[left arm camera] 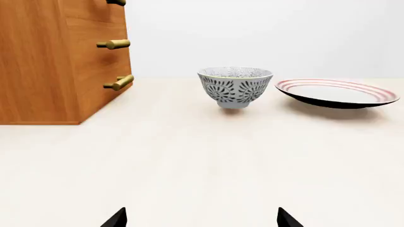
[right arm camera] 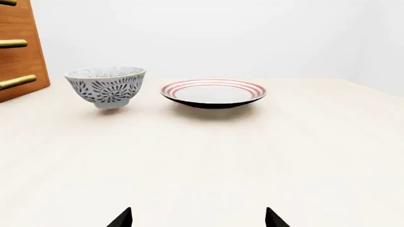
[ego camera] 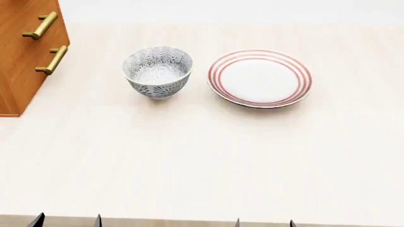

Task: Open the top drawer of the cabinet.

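The orange-brown cabinet [left arm camera: 38, 66] stands at the table's far left; it also shows in the head view [ego camera: 19, 56]. Its top drawer [left arm camera: 92, 8] is shut, flush with the two below, and only the tip of its brass handle [left arm camera: 116, 2] shows at the frame edge. In the head view only two lower handles show. In the right wrist view the top handle [right arm camera: 6, 2] is cut off at the corner. My left gripper [left arm camera: 202, 220] [ego camera: 67, 221] and right gripper [right arm camera: 197, 218] [ego camera: 264, 222] are open and empty, low at the table's near edge, far from the cabinet.
A patterned grey bowl [ego camera: 158, 71] stands right of the cabinet, in front of the lower handles [ego camera: 52, 59]. A white plate with red rings [ego camera: 260, 78] lies right of the bowl. The light table [ego camera: 202, 156] stretches between the grippers and these.
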Motion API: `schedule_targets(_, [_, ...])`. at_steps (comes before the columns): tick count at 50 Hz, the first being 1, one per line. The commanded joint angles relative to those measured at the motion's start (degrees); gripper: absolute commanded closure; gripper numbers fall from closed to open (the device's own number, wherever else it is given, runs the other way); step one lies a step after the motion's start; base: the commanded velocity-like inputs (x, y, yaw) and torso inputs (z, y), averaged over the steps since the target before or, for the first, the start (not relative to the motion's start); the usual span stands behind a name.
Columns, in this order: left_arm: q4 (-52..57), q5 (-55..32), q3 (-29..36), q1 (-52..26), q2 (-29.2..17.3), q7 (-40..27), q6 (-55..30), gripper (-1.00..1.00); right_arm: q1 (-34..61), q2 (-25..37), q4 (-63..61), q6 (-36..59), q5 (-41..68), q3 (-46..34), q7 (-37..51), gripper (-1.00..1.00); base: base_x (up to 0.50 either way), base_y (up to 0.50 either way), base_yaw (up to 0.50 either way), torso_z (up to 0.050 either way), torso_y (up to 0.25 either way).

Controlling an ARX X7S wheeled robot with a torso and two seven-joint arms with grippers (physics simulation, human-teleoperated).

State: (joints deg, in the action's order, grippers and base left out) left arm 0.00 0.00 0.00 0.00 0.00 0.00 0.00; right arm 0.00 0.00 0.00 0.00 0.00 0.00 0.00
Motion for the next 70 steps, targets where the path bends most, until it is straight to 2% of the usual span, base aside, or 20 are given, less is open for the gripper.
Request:
schedule_targets(1, [0.22, -0.81, 1.06, 0.07, -0.92, -1.10, -0.17, -1.00, 0.08, 0.91, 0.36, -0.20, 0.81, -1.13, 1.15, -1.00, 0.00, 0.00, 0.00, 0.000, 0.000])
schedule_targets(19, [-0.07, -2.57, 4.26, -0.13, -3.49, -4.18, -0.72, -1.00, 0.19, 3.38, 0.28, 0.19, 3.12, -4.06, 4.24, -1.00, 0.00, 0.00, 0.00, 0.000, 0.000])
schedule_targets(20, [0.18, -7.89, 10.49, 1.04, -8.92, -7.42, 6.94, -1.00, 0.46, 8.43, 0.80, 0.02, 6.83, -10.95, 9.84, -1.00, 0.00, 0.00, 0.00, 0.000, 0.000])
schedule_targets(21, [0.63, 0.31, 0.97, 0.19, -0.67, -0.65, -1.08, -1.00, 0.00, 0.55, 0.16, 0.37, 0.20, -0.74, 0.95, -1.00, 0.00, 0.00, 0.00, 0.000, 0.000])
schedule_targets(43, [1.16, -2.33, 4.87, 0.31, -3.86, -3.58, -0.92, -1.00, -0.04, 3.62, -0.05, 0.45, 3.39, -4.37, 4.54, -1.00, 0.00, 0.00, 0.00, 0.000, 0.000])
schedule_targets(70, [1.56, -4.50, 6.75, 0.28, -5.61, -5.61, -0.33, -1.00, 0.11, 5.41, 0.19, 0.09, 5.27, -6.51, 6.59, -1.00, 0.00, 0.00, 0.00, 0.049, 0.000])
